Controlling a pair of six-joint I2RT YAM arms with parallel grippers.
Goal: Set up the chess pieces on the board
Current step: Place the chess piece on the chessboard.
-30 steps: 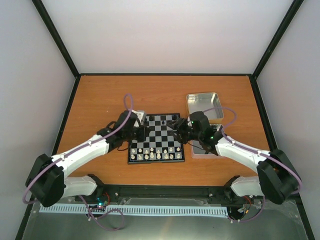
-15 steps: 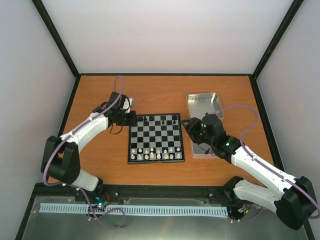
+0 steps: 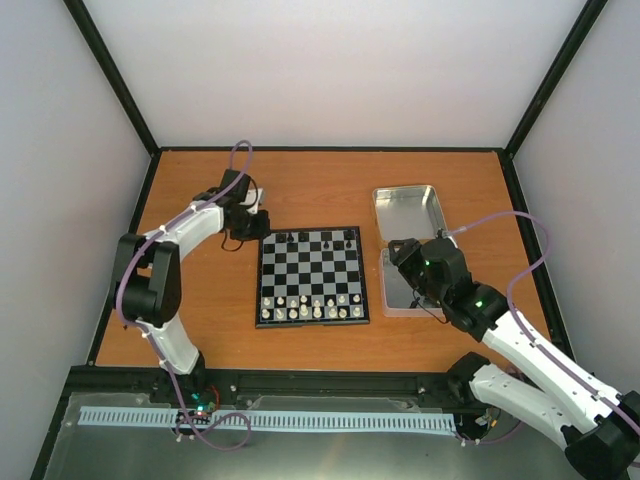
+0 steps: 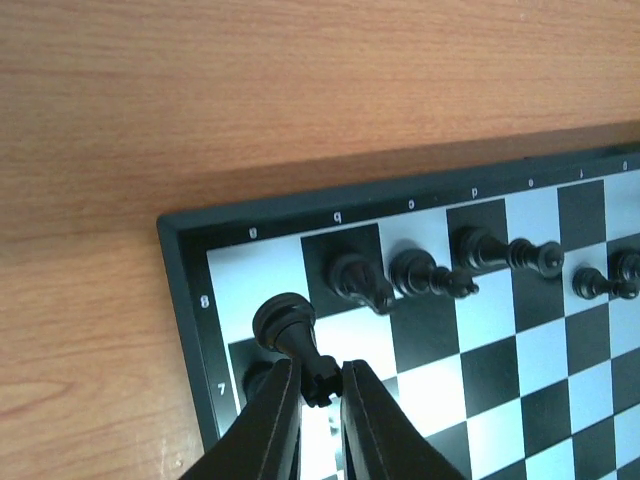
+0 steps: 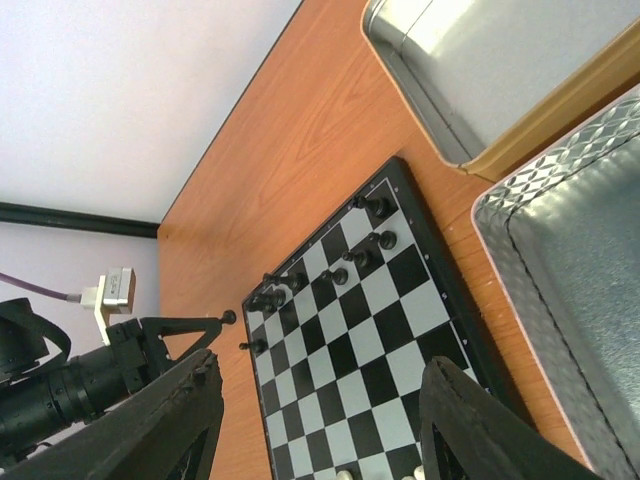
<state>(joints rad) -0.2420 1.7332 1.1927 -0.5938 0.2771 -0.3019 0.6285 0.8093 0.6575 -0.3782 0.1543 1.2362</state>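
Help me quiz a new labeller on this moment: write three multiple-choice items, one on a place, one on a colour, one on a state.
1. Seen from the top camera, where do the silver tins lie relative to the board?
A) left of it
B) right of it
C) on it

2. What colour is the piece between the left gripper's fingers?
A) white
B) red
C) black

3. How is the right gripper?
A) open and empty
B) shut on a white piece
C) shut on a tin

Answers:
1 B: both tins sit off the board's right edge.
2 C: the left wrist view shows a black figure pinched over the board's corner.
3 A: its fingers stand wide apart with nothing between them.
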